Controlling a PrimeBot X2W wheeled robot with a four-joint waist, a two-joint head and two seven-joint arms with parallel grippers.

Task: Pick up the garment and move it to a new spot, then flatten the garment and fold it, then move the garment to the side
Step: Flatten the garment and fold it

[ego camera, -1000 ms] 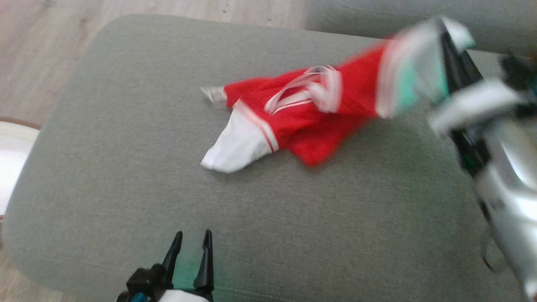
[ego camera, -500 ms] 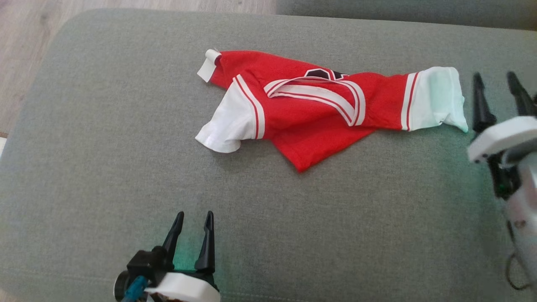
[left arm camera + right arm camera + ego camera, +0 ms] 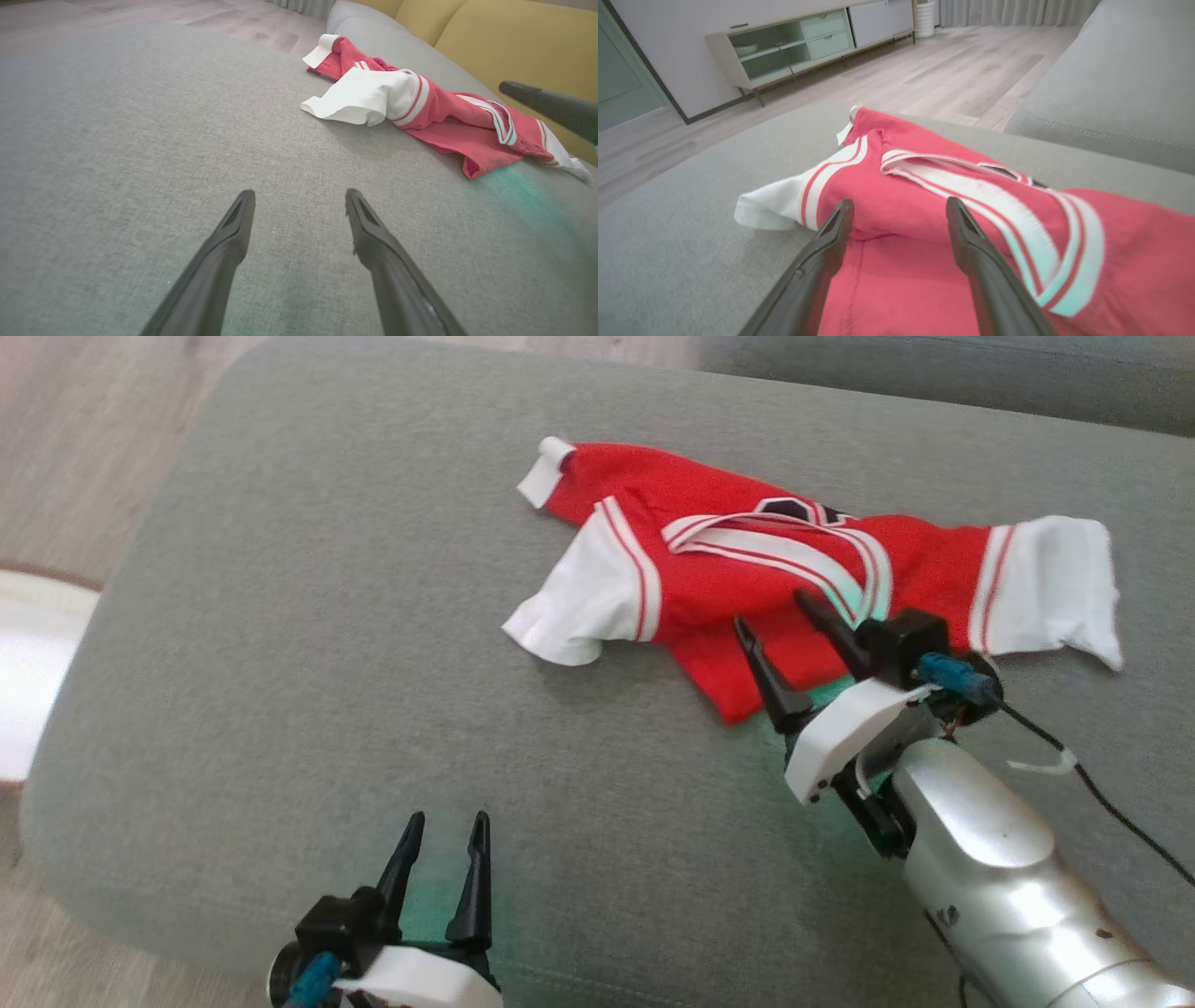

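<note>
The garment (image 3: 747, 579) is a red jersey with white sleeves and a white striped collar, lying crumpled and partly spread on the grey cushion (image 3: 280, 663). My right gripper (image 3: 773, 614) hovers open over the garment's near red hem, with nothing between its fingers. In the right wrist view the garment (image 3: 915, 210) lies right under and ahead of the open right gripper (image 3: 899, 203). My left gripper (image 3: 448, 821) stands open and empty near the cushion's front edge, well apart from the garment (image 3: 420, 107). The left gripper (image 3: 300, 196) points across bare cushion.
Wooden floor (image 3: 75, 448) lies beyond the cushion's left and far edges. A white object (image 3: 28, 663) sits at the left. Another grey cushion (image 3: 934, 373) adjoins at the back right. Yellow back cushions (image 3: 514, 37) rise behind. A black cable (image 3: 1102, 793) trails from the right arm.
The right gripper opened and let go of the white sleeve. It then swung from the garment's right end to its near hem. The head camera also shifted.
</note>
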